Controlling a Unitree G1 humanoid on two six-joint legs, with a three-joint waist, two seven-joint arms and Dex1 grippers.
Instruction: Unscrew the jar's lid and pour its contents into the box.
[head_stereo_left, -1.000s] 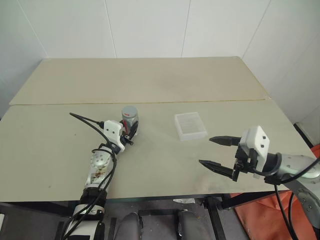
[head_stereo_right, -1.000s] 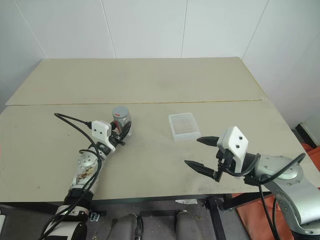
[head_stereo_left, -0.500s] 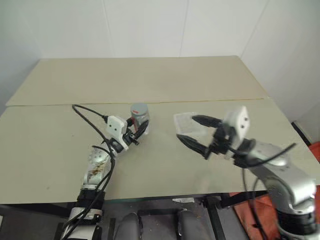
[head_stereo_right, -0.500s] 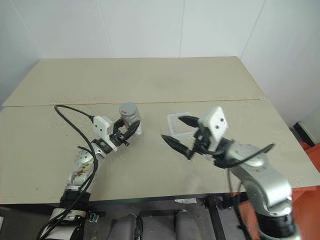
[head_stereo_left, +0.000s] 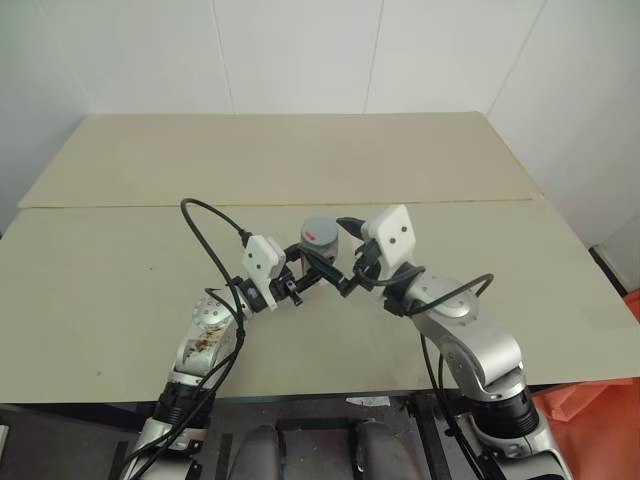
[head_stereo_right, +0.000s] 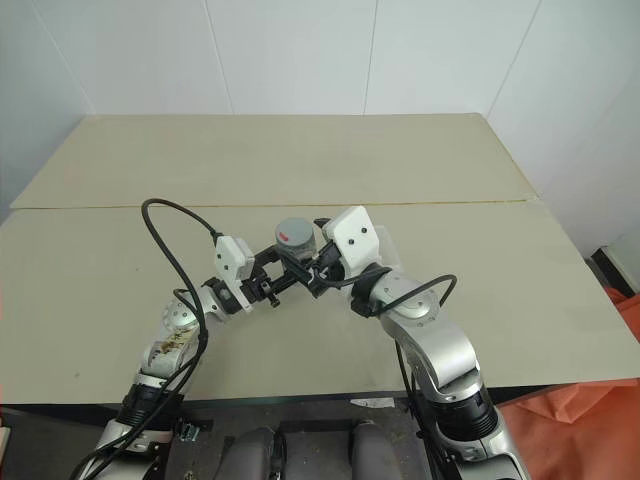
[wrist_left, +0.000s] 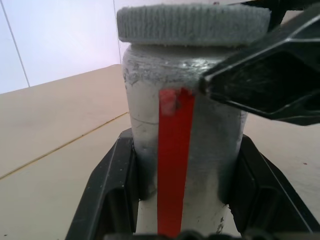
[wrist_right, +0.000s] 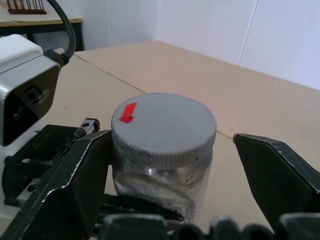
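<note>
Btwn both hands, frosted jar (wrist_right: 162, 165) w/ grey lid (wrist_right: 165, 127).

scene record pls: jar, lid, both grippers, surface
jar: upright, clamped low on its body by the left gripper, held above the table
lid: grey, on the jar, small red mark on top
left gripper: shut on the jar
right gripper: open, one finger on each side of the lid, gap visible at one finger
box: not made out
</note>
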